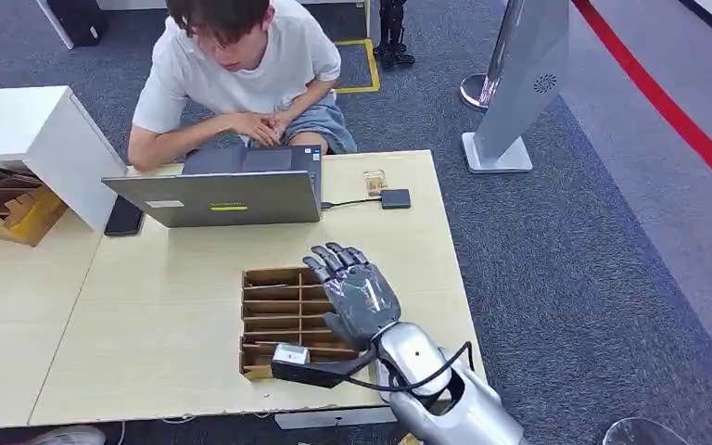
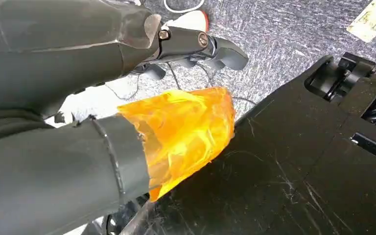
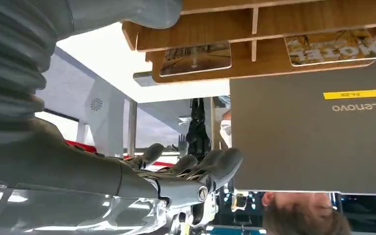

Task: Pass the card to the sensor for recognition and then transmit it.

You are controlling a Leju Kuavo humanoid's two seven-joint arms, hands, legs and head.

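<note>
A wooden slotted card rack (image 1: 273, 306) lies flat on the pale table (image 1: 148, 315) in front of me. My right hand (image 1: 357, 292) hovers over the rack's right side, palm down, fingers spread and holding nothing. In the right wrist view the rack (image 3: 274, 19) holds two printed cards (image 3: 195, 58) (image 3: 334, 45) in its slots, and the hand's fingers (image 3: 196, 171) stretch out beyond them. A small dark sensor box (image 1: 395, 198) on a cable sits near the table's far right edge. My left hand (image 2: 103, 49) hangs off the table, its thumb wrapped in orange tape, with nothing in it.
A grey laptop (image 1: 218, 197) stands open behind the rack, and a person (image 1: 241, 74) sits at it. A small pale item (image 1: 375, 181) lies by the sensor. A dark phone (image 1: 124, 218), a white box (image 1: 28, 130) and cardboard (image 1: 0, 209) are at the far left.
</note>
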